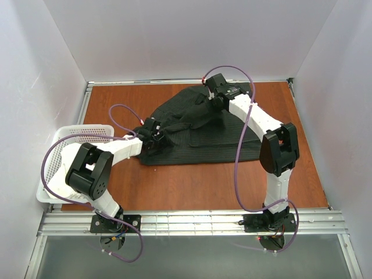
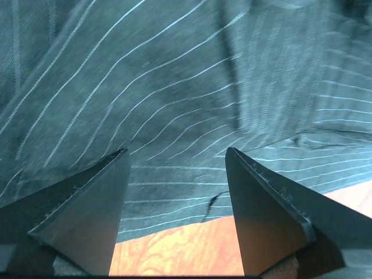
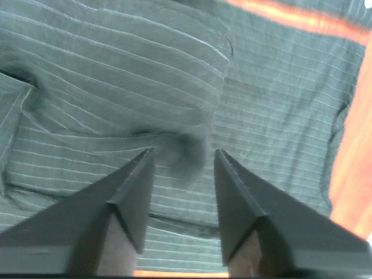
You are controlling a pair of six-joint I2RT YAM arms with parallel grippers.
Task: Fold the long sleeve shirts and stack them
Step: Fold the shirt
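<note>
One long sleeve shirt [image 1: 203,139], dark charcoal with pale pinstripes, lies partly folded on the wooden table [image 1: 192,186]. Its upper part is bunched toward the back. My left gripper [image 1: 153,132] is at the shirt's left edge. In the left wrist view the left gripper [image 2: 175,151] is open above the shirt's hem [image 2: 174,186], with bare table [image 2: 174,250] beneath and nothing between the jaws. My right gripper [image 1: 213,99] hovers over the bunched back part. In the right wrist view the right gripper [image 3: 183,151] stands open, with a blurred fold of shirt [image 3: 196,148] just past its tips.
A white plastic basket [image 1: 87,129] sits at the table's left edge, under the left arm's elbow. White walls close in the table on three sides. Purple cables loop over both arms. Bare wood shows in front of and right of the shirt.
</note>
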